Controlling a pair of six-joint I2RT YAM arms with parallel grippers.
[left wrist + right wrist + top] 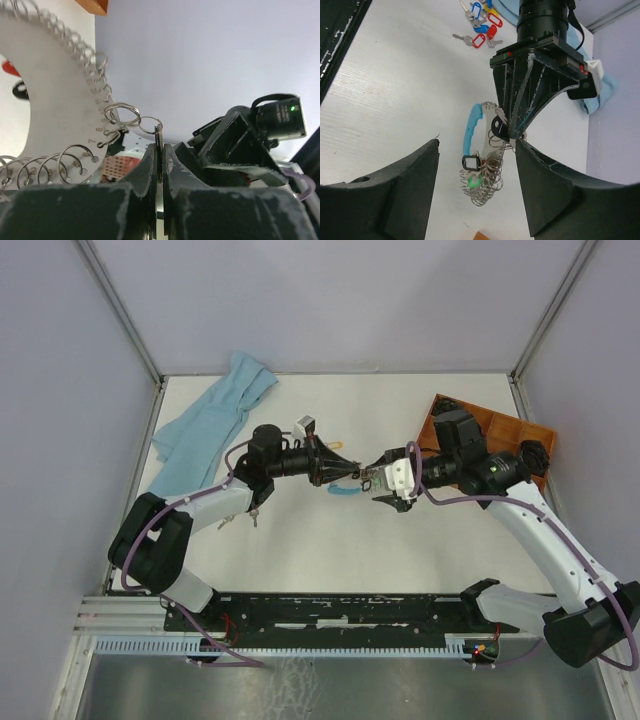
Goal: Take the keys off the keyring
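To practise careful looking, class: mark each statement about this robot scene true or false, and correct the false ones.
1. The right gripper is open. True.
2. The left gripper is shut on a key hanging from the keyring. True.
3. The blue cloth lies in the wooden tray. False: it lies on the table, on the opposite side.
4. Every key is on the keyring. False: loose keys with red and blue tags lie apart.

White table (300, 570) w/ blue cloth (205, 430), wood tray (497, 425), loose keys (480, 26).

One keyring (470, 127), one blue cloth (205, 430), one wooden tray (500, 430), two grippers (347, 477) (376, 483)
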